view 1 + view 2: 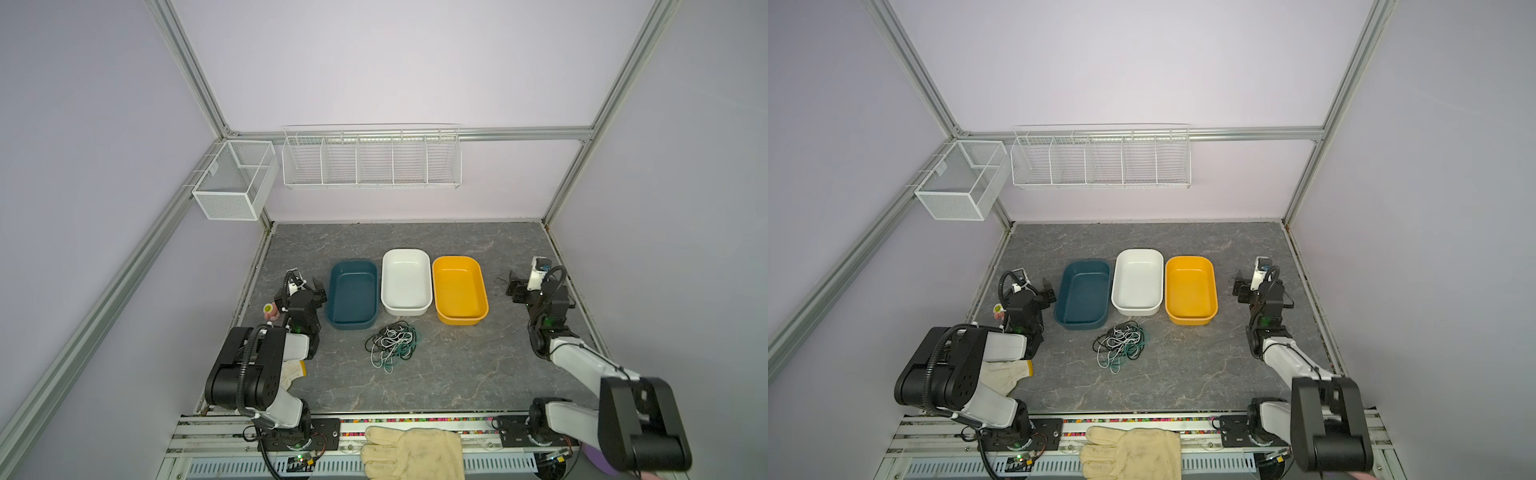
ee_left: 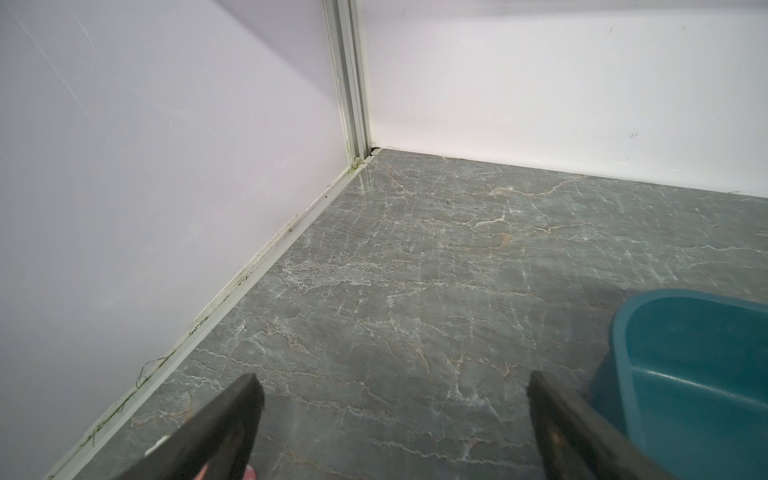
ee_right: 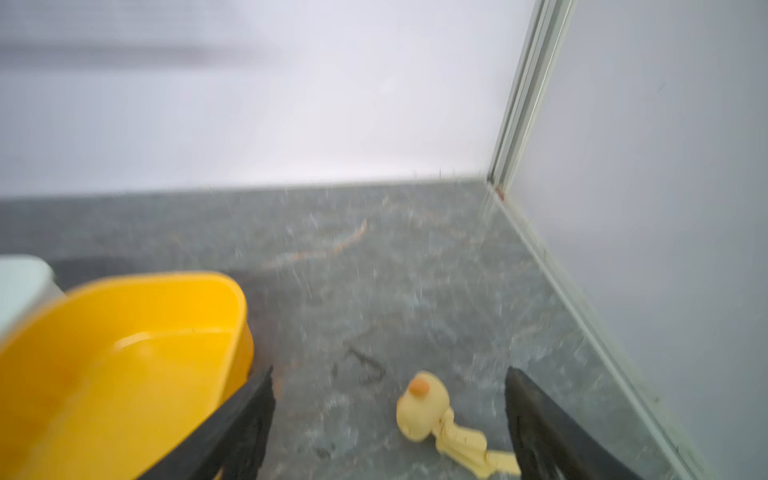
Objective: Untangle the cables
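Observation:
The cables (image 1: pixel 392 345) (image 1: pixel 1121 343) lie in one tangled heap of thin black, white and teal-green cords on the grey marble table, just in front of the three bins. Neither gripper touches them. My left gripper (image 1: pixel 318 289) (image 1: pixel 1049 291) (image 2: pixel 392 392) hovers left of the teal bin, open, with only bare table between its fingers. My right gripper (image 1: pixel 514 286) (image 1: pixel 1239 286) (image 3: pixel 390 384) is right of the yellow bin, also open. A small yellow duck-like toy (image 3: pixel 424 409) lies loose on the table under it. Neither wrist view shows the cables.
A teal bin (image 1: pixel 351 325), a white bin (image 1: pixel 405 310) and a yellow bin (image 1: pixel 461 319) stand in a row, all empty. One wire basket hangs on the back wall, another on the left wall. A glove (image 1: pixel 415 453) lies on the front rail, another (image 1: pixel 293 370) beneath the left arm.

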Controlling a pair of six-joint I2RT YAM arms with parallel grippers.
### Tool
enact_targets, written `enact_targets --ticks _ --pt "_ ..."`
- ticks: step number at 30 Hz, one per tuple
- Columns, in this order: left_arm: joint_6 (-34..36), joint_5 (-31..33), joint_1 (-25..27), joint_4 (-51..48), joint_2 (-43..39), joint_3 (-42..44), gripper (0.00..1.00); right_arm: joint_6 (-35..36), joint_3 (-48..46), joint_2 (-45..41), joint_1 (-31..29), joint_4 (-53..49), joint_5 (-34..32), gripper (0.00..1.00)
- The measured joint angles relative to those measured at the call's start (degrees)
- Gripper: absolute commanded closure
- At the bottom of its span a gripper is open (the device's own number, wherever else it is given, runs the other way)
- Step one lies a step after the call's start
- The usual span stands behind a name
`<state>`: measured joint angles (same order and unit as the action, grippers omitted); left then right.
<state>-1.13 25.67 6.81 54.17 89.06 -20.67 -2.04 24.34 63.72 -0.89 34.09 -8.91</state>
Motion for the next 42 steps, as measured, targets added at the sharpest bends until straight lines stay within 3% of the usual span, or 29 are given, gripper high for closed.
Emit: enact_targets --ticks 5,9,12,16,19,24,30,38,42 --pt "-0.3 0.1 0.0 -4.7 -2.0 -1.0 0.01 -5.1 6.3 -11.8 -4.8 -8.7 4.4 0.12" --pt "-2.4 2.3 0.0 -19.5 -9.7 -8.2 0.01 -19.1 12.9 -16.5 -5.7 -20.2 4.2 0.11" --pt "-4.9 -0.5 -0.2 -25.1 -17.2 -12.7 0.01 -28.3 15.8 -17.2 -5.6 -26.5 4.5 0.11" --pt "-11.5 -4.9 -0.2 -34.5 -23.8 -17.8 0.01 -33.2 18.0 -13.9 -6.1 -32.9 10.5 0.12" --pt "-14.5 -10.3 0.0 -44.0 -26.6 -22.8 0.01 -33.5 21.3 -9.1 -8.1 -38.8 15.1 0.12" --pt "-19.4 -20.0 1.4 -52.9 -36.8 -23.6 0.01 -31.7 25.7 -6.1 -16.0 -47.9 19.3 0.11" --pt "-24.1 -23.8 3.8 -64.7 -42.9 -23.6 0.01 -30.1 29.3 -2.0 -25.5 -53.2 22.1 0.00" --pt "-29.8 -24.0 12.5 -75.7 -45.7 -20.6 0.01 -27.8 29.7 8.3 -35.6 -54.9 24.9 0.25" --pt "-32.1 -23.8 16.2 -78.5 -47.1 -18.3 0.00 -25.4 30.4 12.1 -40.7 -55.1 24.8 0.32"
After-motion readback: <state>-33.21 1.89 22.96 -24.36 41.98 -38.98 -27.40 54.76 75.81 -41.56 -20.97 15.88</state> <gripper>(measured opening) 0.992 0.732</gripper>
